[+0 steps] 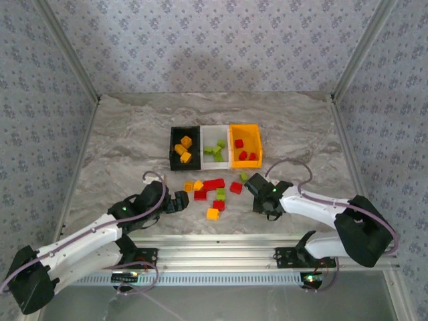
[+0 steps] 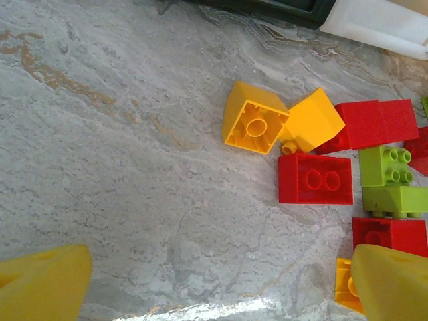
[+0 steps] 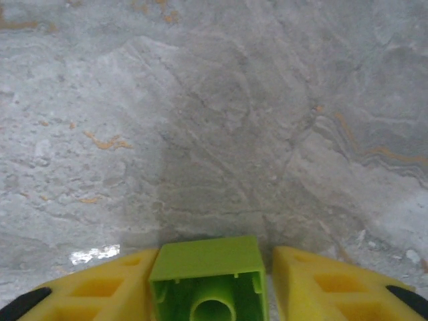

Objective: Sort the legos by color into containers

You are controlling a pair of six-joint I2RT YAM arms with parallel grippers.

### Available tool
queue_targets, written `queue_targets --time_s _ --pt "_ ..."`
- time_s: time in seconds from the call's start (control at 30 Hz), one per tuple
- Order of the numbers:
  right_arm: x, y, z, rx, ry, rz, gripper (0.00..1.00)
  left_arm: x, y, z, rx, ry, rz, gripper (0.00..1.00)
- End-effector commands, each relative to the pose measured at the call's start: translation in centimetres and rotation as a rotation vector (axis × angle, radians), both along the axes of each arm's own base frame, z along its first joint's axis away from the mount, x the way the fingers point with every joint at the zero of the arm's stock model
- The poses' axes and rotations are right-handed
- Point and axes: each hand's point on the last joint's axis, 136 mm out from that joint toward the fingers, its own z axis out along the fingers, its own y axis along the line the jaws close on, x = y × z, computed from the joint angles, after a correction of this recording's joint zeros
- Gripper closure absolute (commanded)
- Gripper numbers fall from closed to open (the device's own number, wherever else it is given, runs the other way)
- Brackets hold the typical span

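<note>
Clamping a lime green lego (image 3: 207,267) between them, the right fingers (image 3: 321,287) are seen drawn in against its two sides. The brick's hollow underside is turned toward the wrist camera, and bare desk (image 3: 221,120) is spread beyond it. From above, this pair is found low over the desk just right of the loose legos (image 1: 214,183) and in front of the orange-yellow bin (image 1: 246,132). The left fingers (image 2: 40,284) are held wide apart and nothing is gripped; bare marble is framed between them. One tip is seen overlapping an orange-yellow brick (image 2: 342,287) at the edge of the pile, though contact cannot be told. In the overhead view they are placed just left of the pile. The loose legos, red, lime green and orange-yellow, are scattered in a small cluster in front of the three joined bins. The black bin (image 1: 172,144) on the left is loaded with orange-yellow bricks, the white bin (image 1: 214,137) in the middle with lime green ones, and the orange-yellow bin on the right with red ones. The desk is surfaced in a grey marble pattern with brownish veins. It is enclosed on three sides by walls (image 1: 214,47) papered in a small pale blue-grey print, and a ribbed metal rail (image 1: 221,257) is run along the near edge, where both arms are bolted.
</note>
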Motion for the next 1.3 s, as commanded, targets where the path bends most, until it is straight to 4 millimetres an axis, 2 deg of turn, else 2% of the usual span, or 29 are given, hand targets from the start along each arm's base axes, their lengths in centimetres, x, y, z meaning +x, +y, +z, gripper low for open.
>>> queue_targets --time_s 0.0,0.07,0.13,0.23,0.3,0.4,0.5,0.6,0.8,0.9,1.0,1.03,1.17,1.27 --pt "0.7 0.6 0.0 0.019 -0.027 0.019 0.61 0.1 0.0 0.1 -0.007 0.000 0.000 0.00" --pt "1.3 1.0 1.0 0.028 -0.062 0.044 0.66 0.0 -0.1 0.1 -0.010 0.002 0.000 0.01" --pt "2.0 2.0 2.9 0.056 -0.104 0.077 0.69 -0.1 0.0 0.0 -0.012 0.007 -0.002 0.01" --pt "3.8 4.0 6.9 0.101 -0.196 0.128 0.71 -0.2 -0.1 -0.1 -0.016 0.012 -0.004 0.01" --pt "5.5 5.8 9.6 0.139 -0.254 0.172 0.70 -0.2 -0.3 0.0 -0.024 0.016 -0.005 0.00" --pt "8.2 8.6 11.9 0.161 -0.306 0.222 0.70 -0.1 -0.5 0.5 -0.018 0.013 -0.020 0.01" --pt "11.5 11.4 13.0 0.181 -0.330 0.259 0.69 -0.1 -0.1 -0.1 0.008 0.031 -0.004 0.01" --pt "15.6 13.8 13.8 0.197 -0.359 0.278 0.68 -0.4 -1.0 -0.1 -0.021 0.043 -0.036 0.01" --pt "21.3 16.0 12.3 0.164 -0.341 0.269 0.66 -0.6 -1.8 0.5 -0.037 0.046 -0.083 0.01" --pt "23.2 16.5 11.8 0.158 -0.328 0.260 0.57 -1.0 -2.4 0.7 -0.035 0.051 -0.130 0.01" --pt "24.5 16.9 12.2 0.170 -0.336 0.255 0.38 -1.3 -3.3 0.9 -0.021 0.054 -0.175 0.01" --pt "24.7 17.0 12.6 0.178 -0.342 0.255 0.34 -1.4 -3.8 1.1 -0.019 0.051 -0.193 0.01" --pt "24.7 16.4 16.1 0.207 -0.418 0.244 0.29 -2.2 -6.1 1.3 0.044 0.024 -0.282 0.02" --pt "22.5 15.1 17.9 0.234 -0.459 0.233 0.28 -2.9 -7.8 1.0 0.118 0.014 -0.348 0.04"
